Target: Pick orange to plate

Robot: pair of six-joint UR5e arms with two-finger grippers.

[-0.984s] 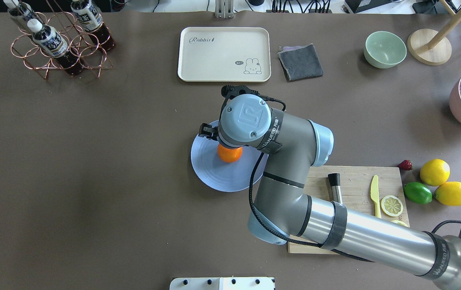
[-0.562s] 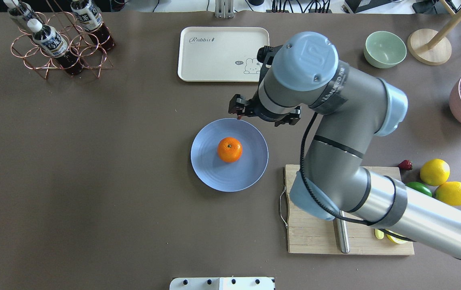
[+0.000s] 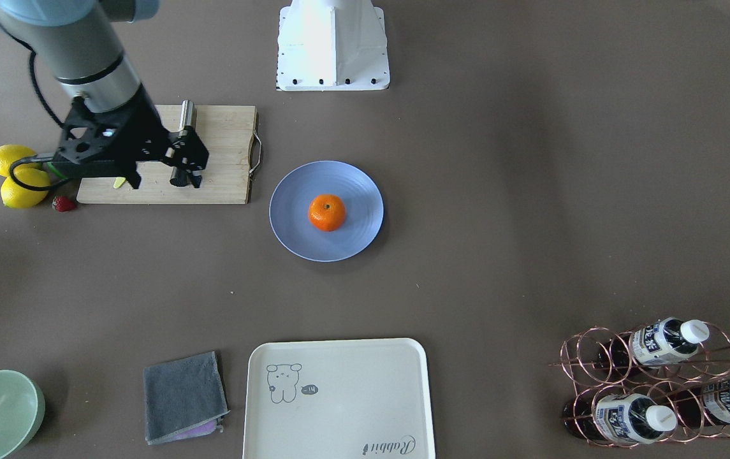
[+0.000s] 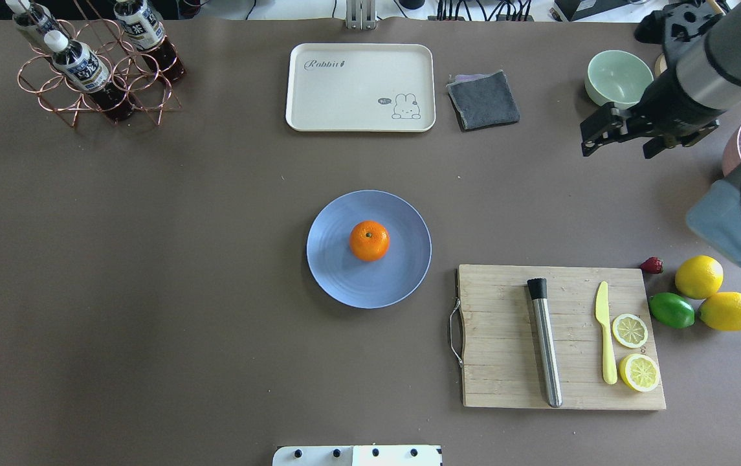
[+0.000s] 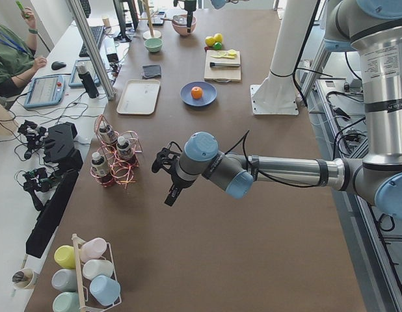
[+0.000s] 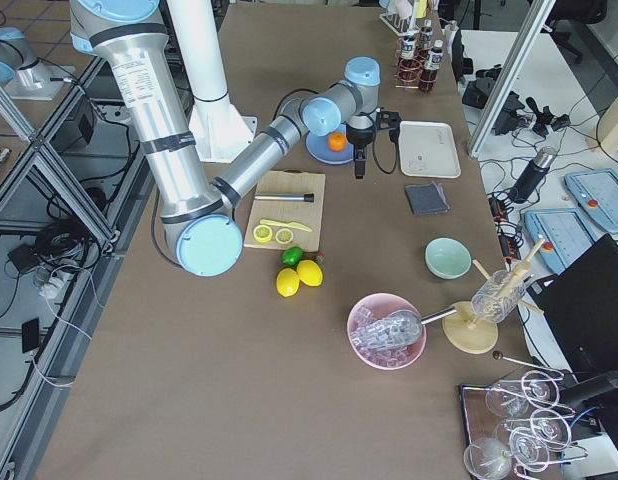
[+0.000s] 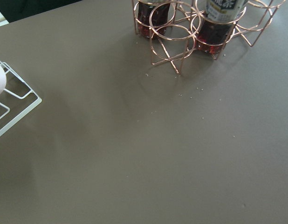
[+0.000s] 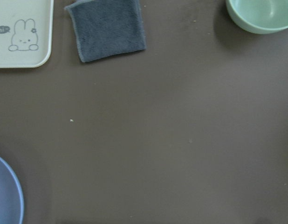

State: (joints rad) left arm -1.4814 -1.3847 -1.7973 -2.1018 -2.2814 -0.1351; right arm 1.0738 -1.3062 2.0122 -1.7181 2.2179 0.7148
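The orange (image 4: 369, 240) (image 3: 327, 212) rests at the middle of the pale blue plate (image 4: 334, 275) (image 3: 355, 188), stem dot up, with nothing touching it. My right gripper (image 4: 622, 147) (image 3: 155, 180) hangs open and empty, well off to the plate's right and close to the mint bowl. In the right wrist view only the plate's rim (image 8: 6, 198) shows, at the lower left. My left gripper (image 5: 168, 188) hovers far out by the bottle rack; it is open.
A cream tray (image 4: 360, 87), a grey cloth (image 4: 483, 99) and the mint bowl (image 4: 617, 79) line the far side. The cutting board (image 4: 506, 336) carries a muddler, a knife and lemon slices. Lemons (image 4: 699, 276) and a lime (image 4: 671, 310) lie beside it. The bottle rack (image 4: 95, 65) is far left.
My right gripper, low over the orange a second ago, has lifted off it and swung far right toward the bowl. The orange stays on the plate.
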